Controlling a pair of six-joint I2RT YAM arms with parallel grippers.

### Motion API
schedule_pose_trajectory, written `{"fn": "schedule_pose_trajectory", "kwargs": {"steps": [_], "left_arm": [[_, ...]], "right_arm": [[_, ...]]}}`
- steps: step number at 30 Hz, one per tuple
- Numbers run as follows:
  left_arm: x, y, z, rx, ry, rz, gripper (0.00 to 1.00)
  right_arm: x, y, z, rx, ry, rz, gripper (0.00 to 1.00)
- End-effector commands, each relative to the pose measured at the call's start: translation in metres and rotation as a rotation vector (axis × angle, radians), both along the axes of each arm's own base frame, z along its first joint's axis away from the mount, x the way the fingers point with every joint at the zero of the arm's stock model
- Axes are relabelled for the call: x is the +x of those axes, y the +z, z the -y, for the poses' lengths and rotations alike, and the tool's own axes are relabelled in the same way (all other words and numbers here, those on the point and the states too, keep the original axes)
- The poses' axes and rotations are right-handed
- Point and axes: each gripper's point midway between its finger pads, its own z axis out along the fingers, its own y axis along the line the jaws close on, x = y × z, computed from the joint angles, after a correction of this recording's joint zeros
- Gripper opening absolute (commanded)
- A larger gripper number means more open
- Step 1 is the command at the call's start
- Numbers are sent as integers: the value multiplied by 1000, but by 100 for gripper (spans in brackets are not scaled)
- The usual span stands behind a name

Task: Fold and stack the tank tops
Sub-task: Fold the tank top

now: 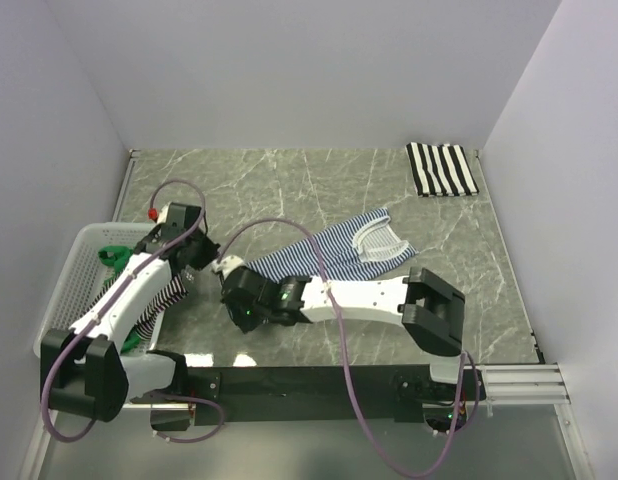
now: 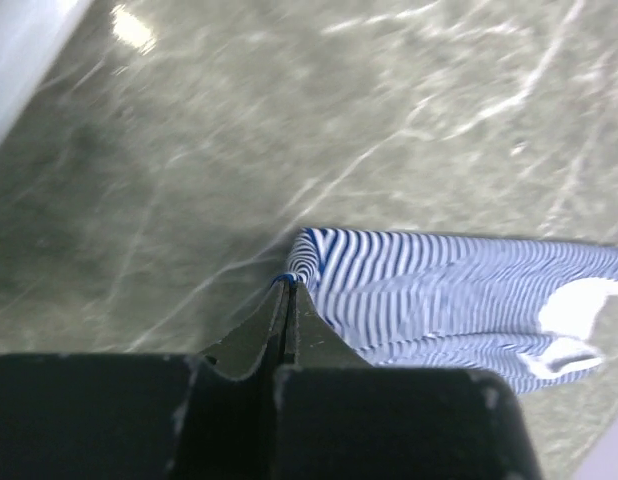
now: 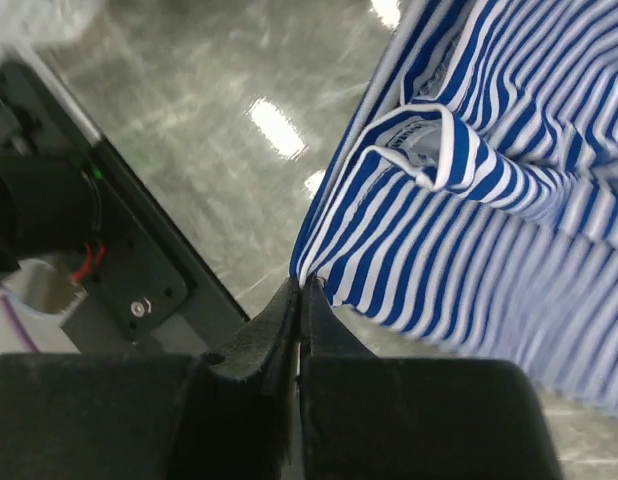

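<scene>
Left gripper and right gripper each pinch a navy top edge. Only overhead shows a folded black-striped top at one o'clock and a basket at nine.

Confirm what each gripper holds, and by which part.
Both hold the thin navy-and-white striped fabric tank top. The left gripper is shut on a bunched corner of its edge. The right gripper is shut on an edge corner too.

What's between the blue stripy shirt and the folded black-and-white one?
Only bare table lies between the blue shirt and the folded shirt, seen from the top camera.
</scene>
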Motion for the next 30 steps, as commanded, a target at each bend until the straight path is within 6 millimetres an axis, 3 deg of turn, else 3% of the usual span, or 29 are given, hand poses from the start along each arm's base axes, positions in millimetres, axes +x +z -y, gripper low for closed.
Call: {"fn": "schedule_pose_trajectory", "kwargs": {"steps": [1, 2, 4, 5, 6, 8, 10, 11, 12, 14, 15, 17, 18, 20, 22, 23, 24, 25, 30], "left_arm": [[33, 32, 11, -38, -2, 90, 1], [43, 45, 17, -50, -10, 119, 1], [52, 47, 32, -44, -36, 110, 1], [62, 60, 40, -54, -43, 138, 1], [66, 56, 54, -55, -70, 121, 1], [80, 71, 71, -68, -87, 149, 1], [87, 64, 92, -65, -118, 126, 1], [95, 74, 101, -79, -123, 145, 1], [98, 64, 113, -75, -143, 119, 1], [109, 72, 130, -94, -163, 137, 1], [111, 61, 142, -89, -184, 113, 1], [122, 68, 158, -106, -205, 129, 1], [124, 56, 168, -103, -220, 102, 1], [133, 63, 183, -119, -239, 118, 1], [137, 49, 198, -111, -262, 93, 1], [142, 57, 207, -118, -273, 108, 1], [144, 47, 213, -112, -280, 90, 1], [149, 53, 219, -121, -283, 106, 1], [157, 41, 241, -128, -312, 96, 1]], "right_arm": [[22, 44, 3, 167, -33, -80, 0], [26, 46, 14, 181, -53, -98, 0], [34, 53, 21, 232, -60, -123, 0], [45, 45, 34, 229, -97, -140, 0], [49, 56, 38, 268, -106, -136, 0], [59, 56, 54, 292, -141, -159, 0], [68, 59, 63, 321, -169, -161, 0], [69, 56, 72, 327, -183, -176, 0], [77, 55, 80, 335, -209, -177, 0], [81, 52, 93, 345, -242, -179, 0], [88, 49, 100, 349, -266, -182, 0], [90, 43, 113, 349, -299, -187, 0], [95, 40, 119, 344, -326, -178, 0], [101, 32, 135, 332, -377, -173, 0], [111, 24, 150, 315, -439, -161, 0], [111, 20, 159, 311, -463, -164, 0], [113, 18, 164, 311, -480, -162, 0], [119, 15, 172, 305, -512, -156, 0], [124, 2, 201, 274, -593, -136, 0]]}}
